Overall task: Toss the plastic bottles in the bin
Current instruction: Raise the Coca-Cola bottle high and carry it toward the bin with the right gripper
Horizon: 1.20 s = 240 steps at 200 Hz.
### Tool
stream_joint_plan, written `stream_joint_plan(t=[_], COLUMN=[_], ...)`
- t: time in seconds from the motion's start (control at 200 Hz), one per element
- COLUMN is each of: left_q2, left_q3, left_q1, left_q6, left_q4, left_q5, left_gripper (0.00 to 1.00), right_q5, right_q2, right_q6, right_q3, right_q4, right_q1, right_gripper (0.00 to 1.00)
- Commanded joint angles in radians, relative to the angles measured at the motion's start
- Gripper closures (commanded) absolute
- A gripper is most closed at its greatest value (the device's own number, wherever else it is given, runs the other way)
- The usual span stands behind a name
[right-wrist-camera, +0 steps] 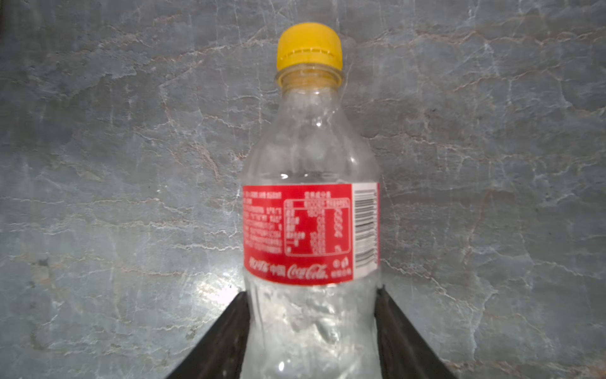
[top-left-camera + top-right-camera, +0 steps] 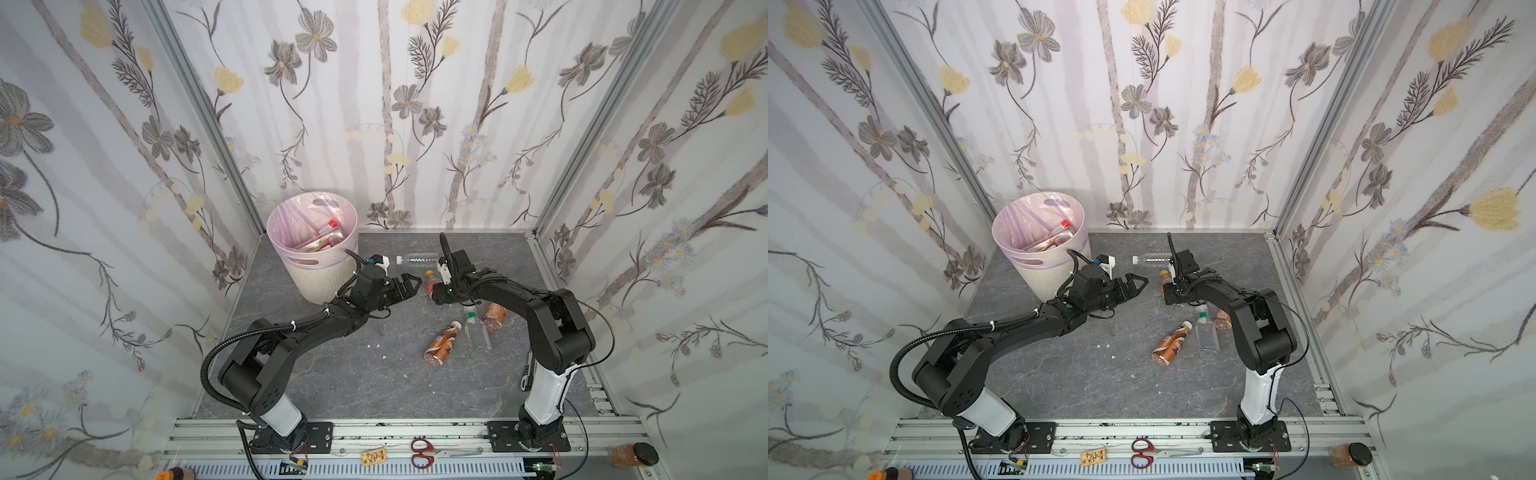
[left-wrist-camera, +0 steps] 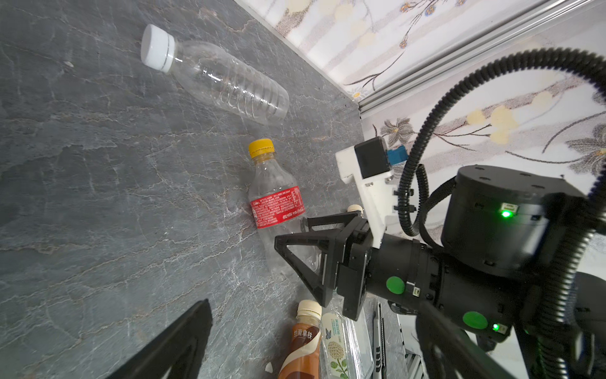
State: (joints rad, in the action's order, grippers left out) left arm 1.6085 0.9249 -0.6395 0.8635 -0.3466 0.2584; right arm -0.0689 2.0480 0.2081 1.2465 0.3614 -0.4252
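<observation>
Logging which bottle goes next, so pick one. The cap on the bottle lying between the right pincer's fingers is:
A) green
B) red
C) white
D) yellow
D: in the right wrist view, the red-labelled bottle flanked by the right pincer carries a yellow cap.

Three walls (image 2: 415, 124) papered with grey and yellow flowers on pale stripes close in a grey marbled table (image 2: 353, 382), with aluminium posts (image 2: 195, 95) in the back corners. An aluminium rail (image 2: 395, 430) runs along the front edge, with red-handled scissors (image 2: 422, 453) just beside it. The light is soft and even.
</observation>
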Motion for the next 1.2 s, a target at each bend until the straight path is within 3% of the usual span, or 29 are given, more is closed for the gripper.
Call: stream_joint_plan(t=[0.0,0.255,0.5,0.62,0.754,0.944,1.194], left_q2=[-0.008,-0.039,-0.077,-0.182,-0.37,-0.577,-0.854], left_q3=[-0.004,-0.024,-0.017,0.006,0.061,0.054,-0.049], left_q1=[0.001,0.001,0.001,0.002,0.006,0.105,0.175], left_q6=[-0.003,-0.011,-0.028,-0.081,-0.199,-0.225,-0.258], left_q4=[-0.022,-0.02,-0.01,0.02,0.149,0.213,0.228], left_q5=[-0.001,-0.018,-0.008,-0.009,-0.142,-0.186,-0.35], left_gripper=[0.0,0.0,0.0,0.0,0.0,0.0,0.0], right_q5=[0.045,0.051,0.043,0.031,0.021,0.017,0.075], right_q2=[0.027,0.053,-0.038,-0.16,-0.296,-0.427,-0.619], right_q6=[0.007,0.013,0.022,0.035,0.045,0.045,0.086], right_q3=[-0.009,0.006,0.025,0.067,0.15,0.247,0.072], right_q4=[0.058,0.041,0.05,0.055,-0.011,-0.266,-0.894], right_q1=[-0.011,-0.011,-0.014,-0.029,-0.078,-0.178,-0.229], right_gripper=[0.37,0.35,0.42,0.43,0.43,0.42,0.4])
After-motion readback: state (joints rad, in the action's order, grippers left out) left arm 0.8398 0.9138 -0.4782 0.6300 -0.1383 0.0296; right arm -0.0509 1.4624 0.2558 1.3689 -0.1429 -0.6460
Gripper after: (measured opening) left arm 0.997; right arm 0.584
